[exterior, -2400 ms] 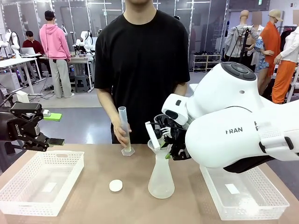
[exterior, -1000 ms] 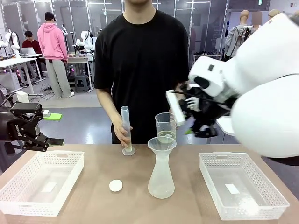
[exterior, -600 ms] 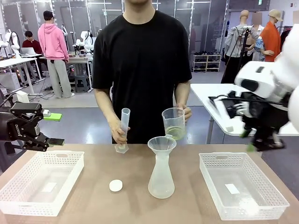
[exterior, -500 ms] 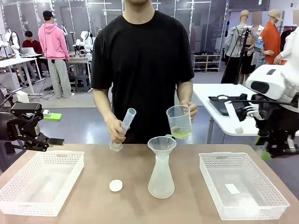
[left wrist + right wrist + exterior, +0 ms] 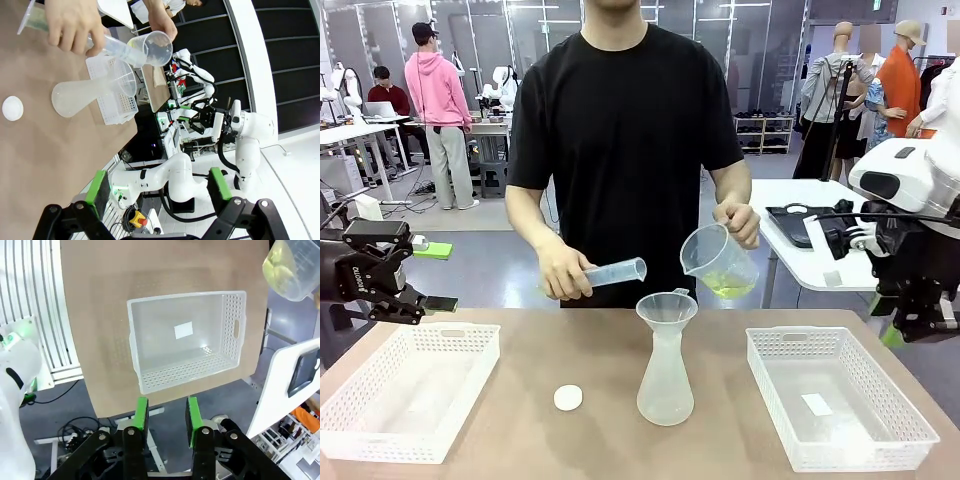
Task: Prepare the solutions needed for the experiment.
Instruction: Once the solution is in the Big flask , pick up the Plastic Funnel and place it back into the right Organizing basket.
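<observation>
Here, tilted beaker (image 5: 713, 256), solutions (image 5: 729, 288) pooled inside

Solutions (image 5: 728, 288): pale yellow-green, clear, in a colourless transparent beaker (image 5: 712, 252), centre right of the front view. Flask (image 5: 665, 385), lower centre: frosted, translucent white. Cap (image 5: 568, 397): plain white. Table (image 5: 530, 365): matte brown. Left basket (image 5: 380, 447) and right basket (image 5: 860, 457), bottom corners: white, with a regular grid of small holes. Person's T-shirt (image 5: 625, 130): plain black. Right gripper (image 5: 167, 407): black, pads (image 5: 142, 412) bright green.
</observation>
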